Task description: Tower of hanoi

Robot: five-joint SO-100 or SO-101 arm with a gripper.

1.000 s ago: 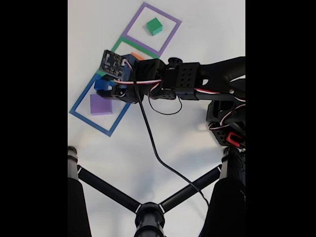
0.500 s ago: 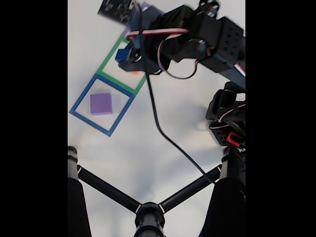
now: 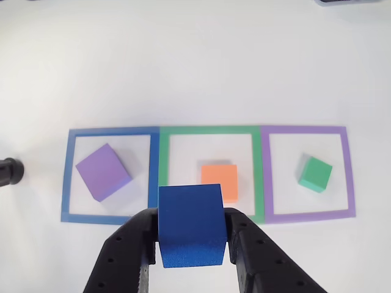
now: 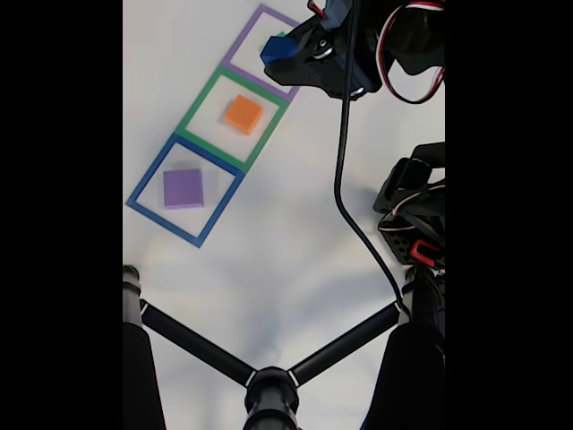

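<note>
A blue cube (image 3: pixel 190 225) sits clamped between my black fingers, and my gripper (image 3: pixel 190 244) is shut on it at the bottom of the other view. It hangs high above the table. Below lie three taped squares in a row: a blue square (image 3: pixel 110 176) with a purple cube (image 3: pixel 102 172), a green square (image 3: pixel 211 174) with an orange cube (image 3: pixel 219 182), and a purple square (image 3: pixel 307 173) with a green cube (image 3: pixel 315 174). In the fixed view my gripper (image 4: pixel 288 49) holds the blue cube (image 4: pixel 276 50) over the purple square (image 4: pixel 260 49); the orange cube (image 4: pixel 243 114) and purple cube (image 4: pixel 183 188) rest in their squares.
A black tripod (image 4: pixel 269 381) spreads its legs across the lower part of the fixed view. The arm's base (image 4: pixel 416 219) stands at the right, with a black cable (image 4: pixel 345 197) trailing down from the wrist. A dark round object (image 3: pixel 9 172) shows at the left edge of the other view.
My gripper has lifted the blue cube out of the blue square and carried it past the green square toward the purple square. The orange cube is now uncovered.
</note>
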